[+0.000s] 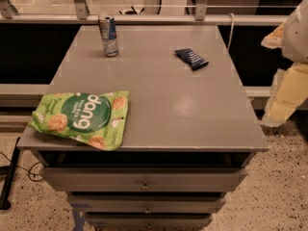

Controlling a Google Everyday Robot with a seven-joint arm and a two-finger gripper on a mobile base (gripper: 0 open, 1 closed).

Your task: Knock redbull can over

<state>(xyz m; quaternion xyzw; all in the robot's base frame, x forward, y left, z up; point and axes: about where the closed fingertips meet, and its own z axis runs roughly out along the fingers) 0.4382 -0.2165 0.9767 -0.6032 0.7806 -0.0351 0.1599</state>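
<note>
The grey cabinet (168,100) filled most of the view, its flat top bearing three things and its drawers (144,179) stacked below the front edge. At the right edge of the view, off the side of the cabinet and above the speckled floor (284,196), hung the pale yellow and white end of the arm with the gripper (281,102). It touched nothing, and the claw was wide apart.

The green snack bag (82,118) lay flat at the front left corner, partly over the edge. The flat dark-blue packet (191,58) lay toward the back right, well apart from the bag. The redbull can (109,35) stood upright near the back left of the top, well apart from both the packet and the bag, with bare surface all round it.

As a judgement, none of the task was done: the can was on its base and the gripper was on the opposite side of the cabinet, far from it. What was left was the whole job: bringing the gripper across the top, past the packet, to the can, then pushing it high on its side so that it tipped over rather than slid
</note>
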